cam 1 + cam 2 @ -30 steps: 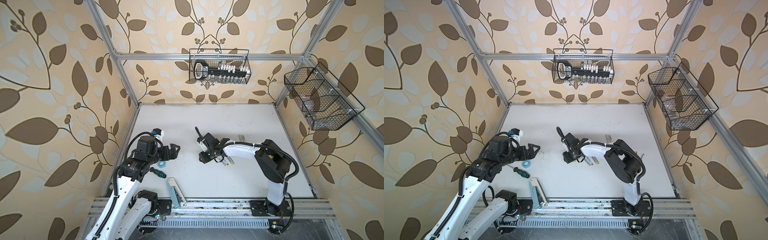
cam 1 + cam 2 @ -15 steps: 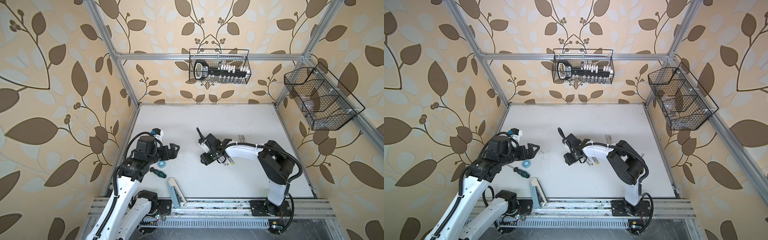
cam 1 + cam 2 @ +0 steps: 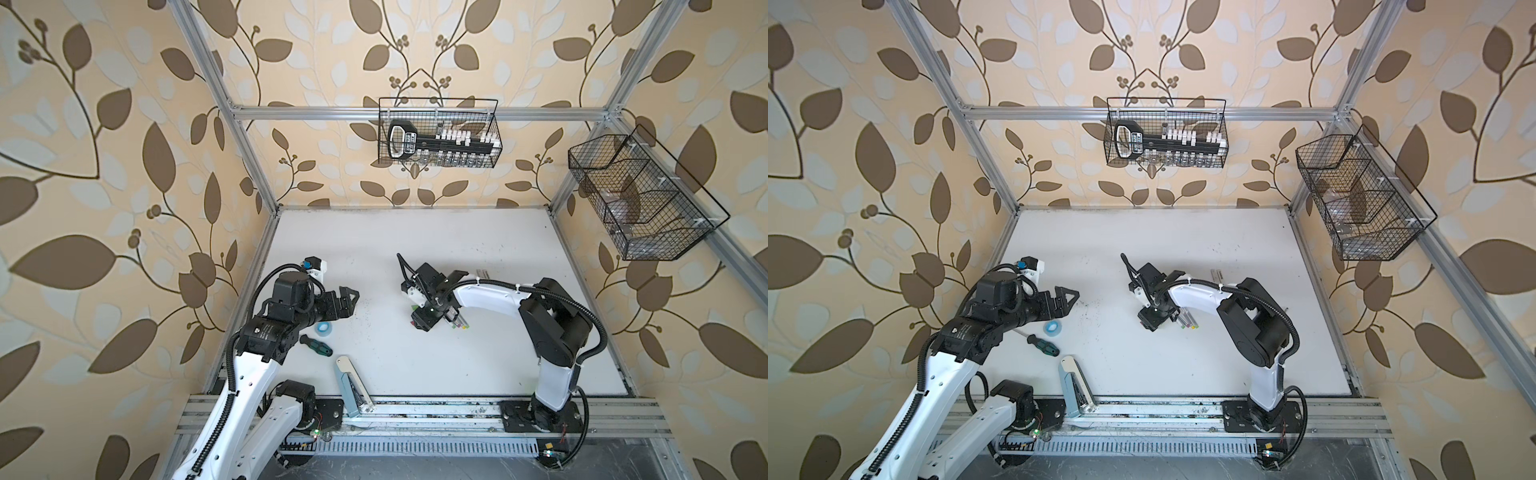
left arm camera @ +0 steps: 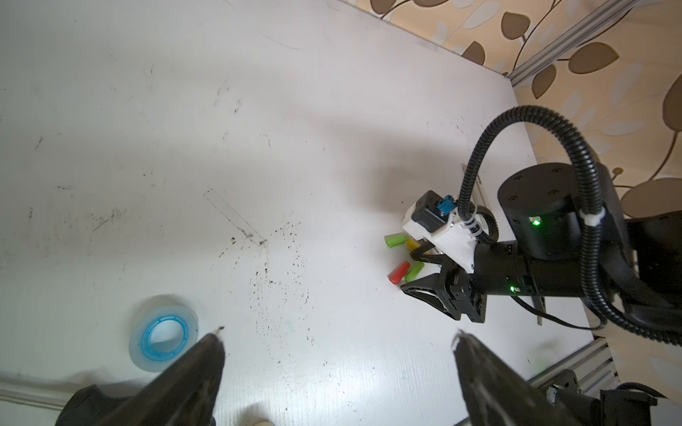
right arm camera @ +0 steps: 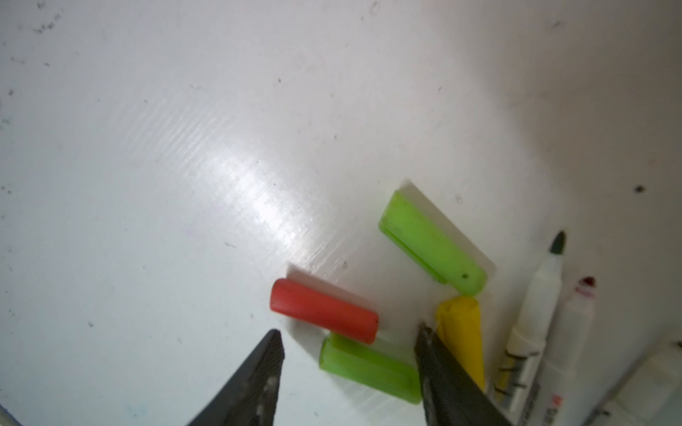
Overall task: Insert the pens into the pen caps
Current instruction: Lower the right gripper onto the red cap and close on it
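Over the pen caps (image 5: 324, 313), right hand (image 5: 348, 329) gapes empty, left hand (image 4: 339, 332) released; print on pens (image 5: 535, 306) unreadable.

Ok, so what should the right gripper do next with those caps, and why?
Probably ease the right gripper down and close on the green cap lying between its open fingers, since it holds nothing. The red cap seems to touch that green one, so go gently. The uncapped pens lie just beside.
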Tool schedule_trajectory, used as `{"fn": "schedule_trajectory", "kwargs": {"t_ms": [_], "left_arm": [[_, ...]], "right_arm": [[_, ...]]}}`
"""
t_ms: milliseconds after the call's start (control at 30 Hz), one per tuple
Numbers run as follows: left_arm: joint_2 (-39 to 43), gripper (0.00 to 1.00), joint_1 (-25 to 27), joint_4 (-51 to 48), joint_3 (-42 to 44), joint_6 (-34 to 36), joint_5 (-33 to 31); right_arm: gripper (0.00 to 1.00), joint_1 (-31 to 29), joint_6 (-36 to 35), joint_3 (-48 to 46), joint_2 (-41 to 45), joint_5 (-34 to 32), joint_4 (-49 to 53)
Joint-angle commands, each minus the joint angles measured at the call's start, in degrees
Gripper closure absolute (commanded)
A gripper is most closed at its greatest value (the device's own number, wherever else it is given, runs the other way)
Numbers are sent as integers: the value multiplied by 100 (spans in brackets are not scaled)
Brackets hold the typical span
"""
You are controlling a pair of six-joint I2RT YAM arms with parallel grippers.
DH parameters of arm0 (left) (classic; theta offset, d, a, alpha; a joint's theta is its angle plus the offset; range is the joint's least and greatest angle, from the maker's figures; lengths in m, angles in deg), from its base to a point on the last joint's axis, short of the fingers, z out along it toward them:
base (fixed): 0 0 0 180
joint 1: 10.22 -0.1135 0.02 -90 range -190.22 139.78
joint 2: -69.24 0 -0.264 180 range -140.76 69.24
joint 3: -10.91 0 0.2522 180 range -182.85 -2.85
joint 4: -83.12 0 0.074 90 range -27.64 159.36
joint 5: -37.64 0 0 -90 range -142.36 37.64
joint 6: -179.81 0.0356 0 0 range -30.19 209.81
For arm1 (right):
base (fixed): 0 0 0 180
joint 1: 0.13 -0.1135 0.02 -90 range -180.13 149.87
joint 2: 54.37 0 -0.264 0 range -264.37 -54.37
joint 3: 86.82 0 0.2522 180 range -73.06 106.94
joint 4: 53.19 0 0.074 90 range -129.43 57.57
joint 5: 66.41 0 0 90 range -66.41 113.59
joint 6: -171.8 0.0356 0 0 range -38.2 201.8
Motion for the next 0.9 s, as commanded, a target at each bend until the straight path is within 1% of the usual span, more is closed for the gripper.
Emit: {"fn": "schedule_trajectory", "kwargs": {"t_ms": [0,367,633,800,867], "left_arm": [[49,1,-90,147,-87,103,98],[58,1,-99,145,-85,106,124],[102,1,-101,156,-85,106,115],[93,1,-116,174,-84,106,167],[98,1,-132,174,-83,106,190]], "right_arm": [[43,-66,-383,126,-268,-20,514],[45,-243,-478,586,-625,-419,715],[69,-252,-608,821,-745,-372,1003],[76,-261,-578,853,-703,-181,956],[83,-265,-545,900,-696,-27,884]]}}
